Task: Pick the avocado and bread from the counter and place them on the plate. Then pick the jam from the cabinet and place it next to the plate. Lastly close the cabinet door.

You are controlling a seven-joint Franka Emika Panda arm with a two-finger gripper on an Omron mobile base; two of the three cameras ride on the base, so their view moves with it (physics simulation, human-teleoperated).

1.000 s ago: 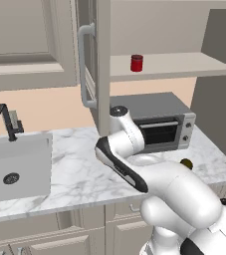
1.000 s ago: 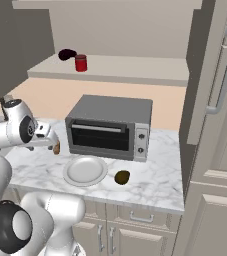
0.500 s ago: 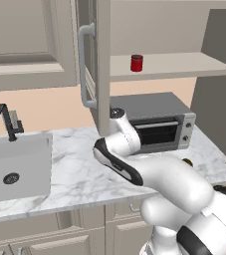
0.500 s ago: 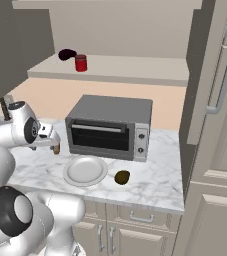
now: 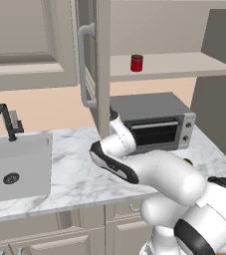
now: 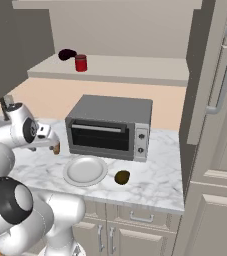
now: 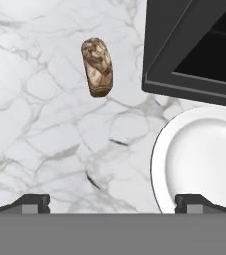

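Note:
The brown oval bread (image 7: 97, 67) lies on the white marble counter (image 7: 45, 139), ahead of my open gripper (image 7: 112, 203), which holds nothing. The white plate (image 7: 204, 154) lies just right of the gripper; nothing is on it. From the right base view, the plate (image 6: 85, 170) sits in front of the toaster oven, the dark green avocado (image 6: 122, 177) rests on the counter at its right, and the bread (image 6: 57, 148) peeks out beside my hand. The red jam (image 6: 81, 63) stands on the cabinet shelf (image 6: 135, 70). The cabinet door (image 5: 92, 64) stands open.
A grey toaster oven (image 6: 110, 127) stands on the counter behind the plate, its front edge close to the bread (image 7: 194, 45). A sink (image 5: 15, 169) with a black faucet (image 5: 5, 122) lies to the left. A tall beige door with a bar handle (image 6: 225, 70) bounds the right side.
The arm has swung and the hand has dropped a little over the counter near the bread. The gripper stayed open; bread, avocado, plate and jam have not moved.

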